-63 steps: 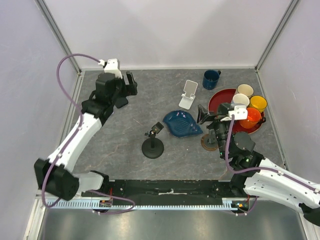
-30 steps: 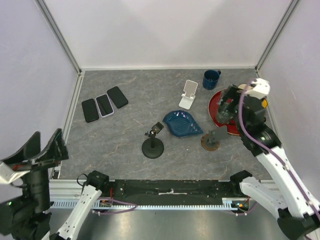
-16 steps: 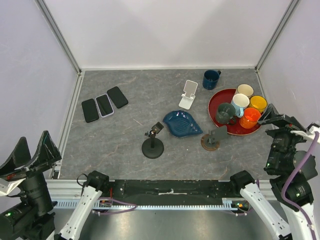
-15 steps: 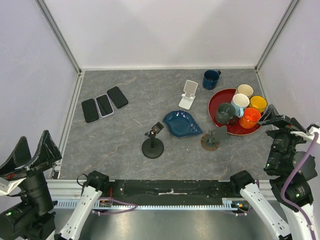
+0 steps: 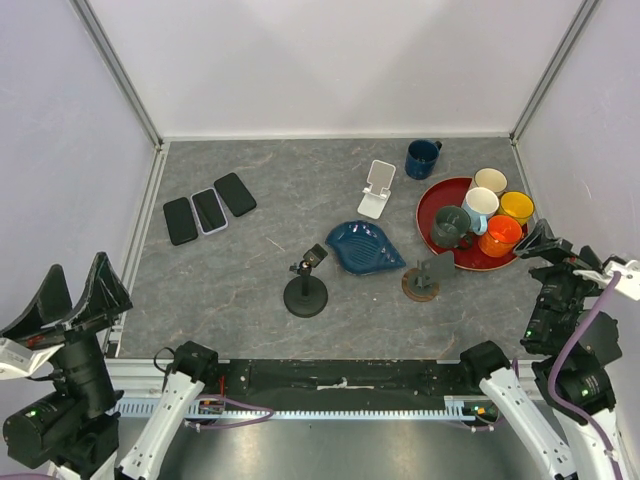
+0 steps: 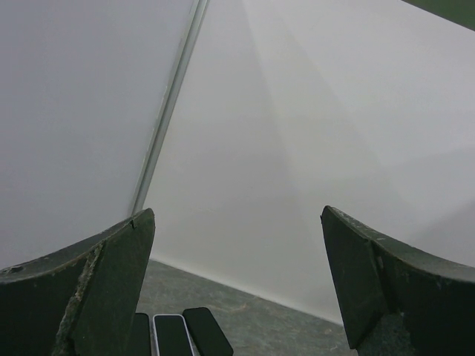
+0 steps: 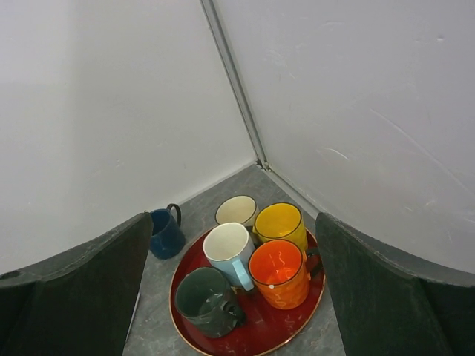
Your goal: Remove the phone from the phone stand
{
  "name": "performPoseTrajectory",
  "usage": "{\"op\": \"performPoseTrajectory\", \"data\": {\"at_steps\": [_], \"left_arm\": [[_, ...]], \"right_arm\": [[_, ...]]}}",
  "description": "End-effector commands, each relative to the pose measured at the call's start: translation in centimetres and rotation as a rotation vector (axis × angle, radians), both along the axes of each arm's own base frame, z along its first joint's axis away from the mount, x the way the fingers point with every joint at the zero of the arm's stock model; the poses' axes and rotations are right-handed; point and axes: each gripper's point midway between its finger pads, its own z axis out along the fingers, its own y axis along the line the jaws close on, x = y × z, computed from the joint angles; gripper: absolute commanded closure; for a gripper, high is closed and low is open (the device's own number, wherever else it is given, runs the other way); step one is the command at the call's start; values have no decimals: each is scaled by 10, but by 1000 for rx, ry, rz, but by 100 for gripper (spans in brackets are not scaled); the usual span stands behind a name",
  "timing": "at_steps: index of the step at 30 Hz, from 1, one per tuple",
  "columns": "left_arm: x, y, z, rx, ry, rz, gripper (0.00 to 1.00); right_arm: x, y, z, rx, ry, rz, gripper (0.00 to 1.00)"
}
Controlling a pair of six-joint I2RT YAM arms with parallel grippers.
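hanging at the near edge with the left gripper (image 5: 76, 268) and right gripper (image 5: 562, 248) both spread wide, three phones (image 5: 208, 209) flat far-left and the white phone stand (image 5: 378, 188) seemingly empty, any needless reach could topple that light stand.

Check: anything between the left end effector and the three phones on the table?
Nothing visible. The open left end effector sits at the near-left corner; only bare table separates it from the three phones.

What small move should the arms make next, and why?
Probably none; the task looks done. The three phones lie flat on the table, the white stand is empty, and the left tool and right tool hang open near the front edge.
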Motion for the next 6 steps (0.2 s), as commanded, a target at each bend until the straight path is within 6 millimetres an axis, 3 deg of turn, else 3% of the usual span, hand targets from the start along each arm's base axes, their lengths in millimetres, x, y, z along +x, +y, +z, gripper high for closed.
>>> {"op": "performPoseTrajectory", "data": {"at_steps": [1,6], "left_arm": [[-24,9,4,-7,-93,14,0],[-21,8,3,-2,-84,15,0]], "right_arm": [[2,0,2,-5,-15,-7,2],[7,3,-4,-7,-8,1,2]]}}
